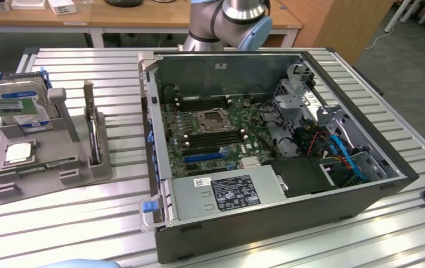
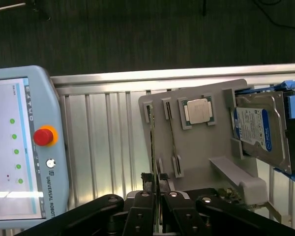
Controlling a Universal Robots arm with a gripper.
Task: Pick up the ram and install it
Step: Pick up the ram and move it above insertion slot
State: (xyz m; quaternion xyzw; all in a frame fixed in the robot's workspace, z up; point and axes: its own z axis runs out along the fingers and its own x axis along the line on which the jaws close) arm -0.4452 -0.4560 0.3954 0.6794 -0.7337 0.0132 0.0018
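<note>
Gripper (image 2: 156,183): fingers pressed close together (barely a sliver between them), high above the gray holder (image 1: 41,187).
Ram (image 1: 47,166): held between the gripper's fingers; another stick is resting lengthwise in the holder, just beside the silver chip (image 1: 18,152).
Also in the holder: a hard drive (image 1: 15,103) at the back and an upright card (image 1: 90,125) along the exterior view's right side.
Computer case (image 1: 272,223): open, on the slatted table (image 1: 71,223), to the exterior view's right of the holder.
Control tablet (image 2: 19,147): near the holder.
</note>
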